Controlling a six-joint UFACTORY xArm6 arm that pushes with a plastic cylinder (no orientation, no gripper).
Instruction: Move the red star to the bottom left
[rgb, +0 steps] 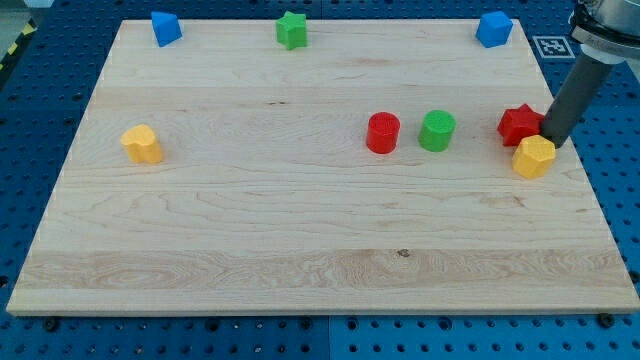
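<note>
The red star lies near the board's right edge, at mid height. My tip stands just to its right, touching or nearly touching it, and right above a yellow hexagonal block that sits below and right of the star. The dark rod slants up to the view's top right.
A green cylinder and a red cylinder lie left of the star. A yellow block is at the left. Along the top edge are a blue block, a green star and a blue block. All sit on the wooden board.
</note>
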